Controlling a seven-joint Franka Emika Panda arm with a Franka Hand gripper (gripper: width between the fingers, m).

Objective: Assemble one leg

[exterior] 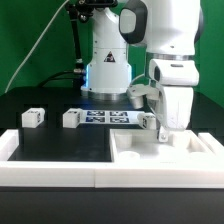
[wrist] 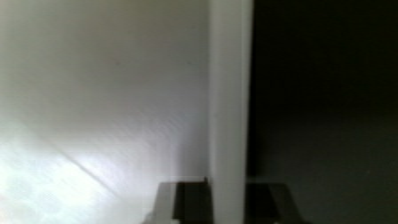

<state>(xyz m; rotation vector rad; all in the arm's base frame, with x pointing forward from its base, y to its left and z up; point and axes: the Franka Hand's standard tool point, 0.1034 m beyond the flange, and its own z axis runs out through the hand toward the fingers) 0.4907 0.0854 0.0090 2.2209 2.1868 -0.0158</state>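
Three small white legs with black-and-white tags show in the exterior view: one (exterior: 33,117) at the left, one (exterior: 71,118) beside it, and one (exterior: 147,121) just left of my fingers. None is held. My gripper (exterior: 160,128) reaches down onto the back edge of the large flat white slab (exterior: 170,150) at the right. In the wrist view the slab's thin white edge (wrist: 228,100) runs between my two dark fingers (wrist: 185,205), and my gripper (wrist: 228,205) is shut on that edge. The slab's face (wrist: 98,90) fills one side and the dark table the other.
The marker board (exterior: 105,117) lies flat in front of the robot base. A raised white border (exterior: 55,168) runs along the table's front and left side. The table top (exterior: 60,145) is black.
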